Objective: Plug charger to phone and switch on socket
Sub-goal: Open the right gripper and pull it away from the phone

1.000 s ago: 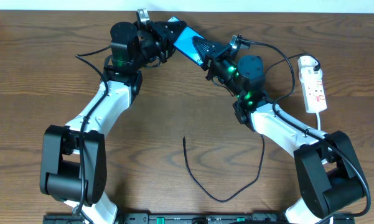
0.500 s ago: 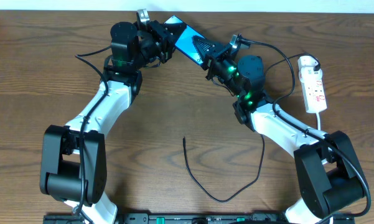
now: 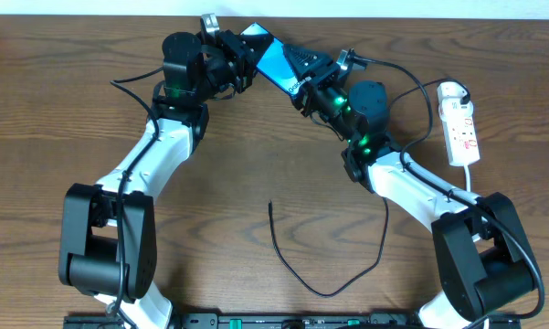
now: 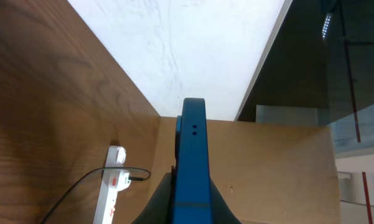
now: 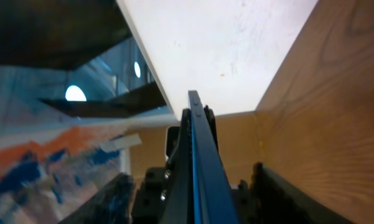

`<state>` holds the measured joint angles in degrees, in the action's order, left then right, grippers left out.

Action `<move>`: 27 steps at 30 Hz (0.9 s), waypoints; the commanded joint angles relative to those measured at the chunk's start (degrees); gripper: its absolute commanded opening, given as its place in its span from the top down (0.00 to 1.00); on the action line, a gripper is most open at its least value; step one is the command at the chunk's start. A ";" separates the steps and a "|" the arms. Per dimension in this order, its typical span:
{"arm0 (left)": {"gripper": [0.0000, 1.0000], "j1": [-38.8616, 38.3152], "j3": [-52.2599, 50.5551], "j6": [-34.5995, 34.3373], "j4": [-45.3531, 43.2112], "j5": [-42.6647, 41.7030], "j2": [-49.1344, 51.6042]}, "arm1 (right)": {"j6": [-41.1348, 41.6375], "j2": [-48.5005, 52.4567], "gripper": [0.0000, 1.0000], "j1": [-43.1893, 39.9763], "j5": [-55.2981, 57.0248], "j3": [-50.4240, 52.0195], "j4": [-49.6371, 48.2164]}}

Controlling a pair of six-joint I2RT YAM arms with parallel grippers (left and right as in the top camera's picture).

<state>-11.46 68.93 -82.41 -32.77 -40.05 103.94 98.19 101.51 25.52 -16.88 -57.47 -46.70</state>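
Note:
The phone (image 3: 272, 57), blue-screened, hangs tilted above the table's far edge, with my left gripper (image 3: 243, 57) shut on its left end. The left wrist view shows it edge-on (image 4: 193, 155) between my dark fingers (image 4: 159, 200). My right gripper (image 3: 301, 69) is open around the phone's right end. In the right wrist view the phone (image 5: 199, 162) runs down the middle, with a gap to each finger (image 5: 279, 194). The charger (image 3: 324, 292) lies in a loop on the near table, its free tip (image 3: 270, 205) pointing away from me. The socket (image 3: 460, 123) lies at the far right.
In the left wrist view a black cable (image 4: 87, 183) runs into the side of the socket (image 4: 111, 190). The white wall (image 4: 187, 50) stands just beyond the table's far edge. Both arms reach in from the near corners, with the cable loop between them.
My right gripper's fingers have spread apart off the phone. The left gripper still holds the phone, which has hardly moved.

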 commanded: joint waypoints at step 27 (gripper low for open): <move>0.92 27.56 0.42 0.33 -0.68 -29.68 -0.52 | -26.25 -1.01 0.01 0.20 -7.15 -1.14 3.74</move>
<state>13.87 68.93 -82.41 -32.84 -62.02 103.94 79.00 101.51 25.58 -24.27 -57.52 -44.80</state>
